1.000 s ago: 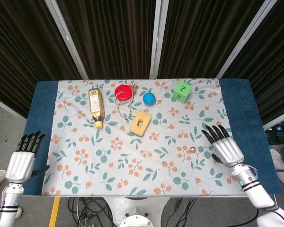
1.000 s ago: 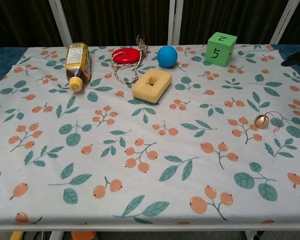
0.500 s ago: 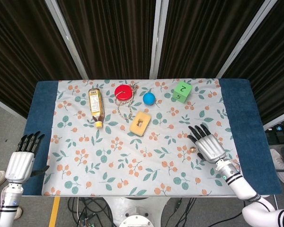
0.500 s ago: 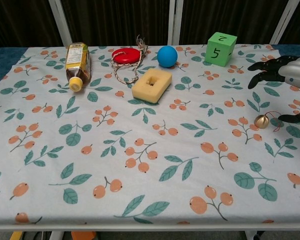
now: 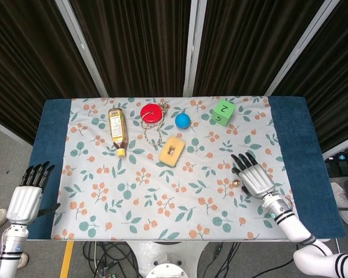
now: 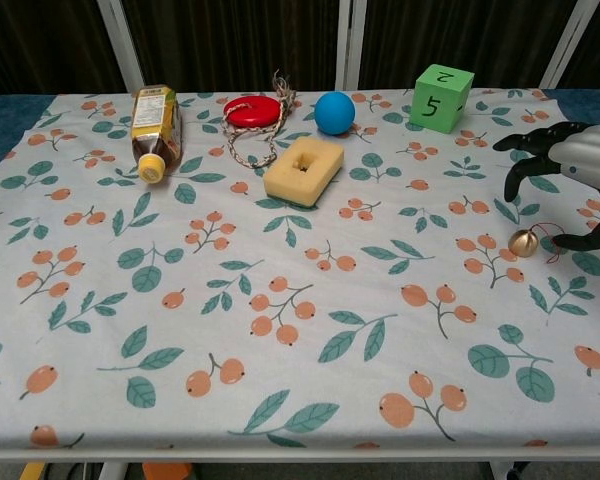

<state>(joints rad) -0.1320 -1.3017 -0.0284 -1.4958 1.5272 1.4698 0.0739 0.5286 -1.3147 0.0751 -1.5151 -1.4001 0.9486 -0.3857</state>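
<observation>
Near the desk's right edge, our right hand hovers with fingers spread and empty over the small brass bell. We judge it light, hard, slippery and prone to roll; best pinched across its round body. Our left hand hangs open off the near-left corner.

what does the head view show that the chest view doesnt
Only the head view shows the left hand, open beside the table's left edge, and the blue table margins on both sides. Only the chest view shows the thin red loop on the small gold bell. Both show the right hand, fingers spread over the bell, plus the bottle, sponge, blue ball and green cube.
</observation>
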